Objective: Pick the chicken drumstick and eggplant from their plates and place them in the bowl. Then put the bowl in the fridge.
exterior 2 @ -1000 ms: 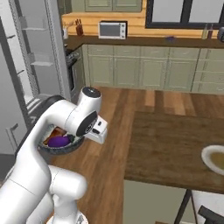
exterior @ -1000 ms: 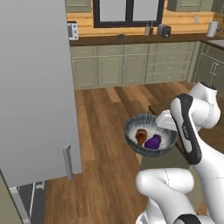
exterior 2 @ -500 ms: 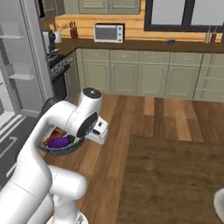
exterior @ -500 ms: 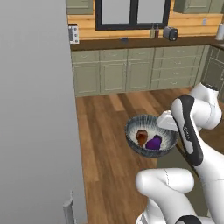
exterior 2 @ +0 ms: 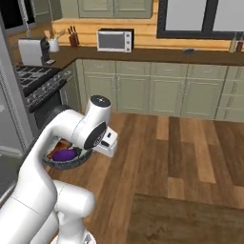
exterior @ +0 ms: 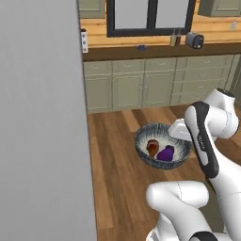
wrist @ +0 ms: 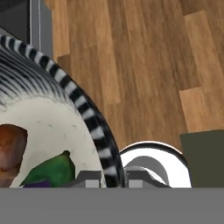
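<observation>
My gripper (wrist: 114,178) is shut on the rim of the bowl (wrist: 87,113), one finger inside and one outside, and holds it above the wood floor. The dark striped bowl (exterior: 155,164) hangs level in front of the arm, with the hand (exterior: 180,130) at its right rim. Inside lie the reddish-brown chicken drumstick (exterior: 152,146) and the purple eggplant (exterior: 165,153), side by side. They show in the bowl (exterior 2: 66,163) again as the eggplant (exterior 2: 64,154) and the drumstick (exterior 2: 59,145). The fridge's grey door (exterior: 42,117) stands close on the left. The plates are out of view.
Green-grey cabinets (exterior: 141,89) under a dark counter line the far wall, with a toaster (exterior: 194,40) and a microwave (exterior 2: 114,40). A stove (exterior 2: 38,81) stands at the left. A darker counter corner (exterior 2: 190,219) lies low on the right. Open wood floor (exterior 2: 181,152) spreads ahead.
Both base views have shifted, so the base has moved. The fridge door now covers slightly more of the left base view. The bowl stays held the same way in the gripper.
</observation>
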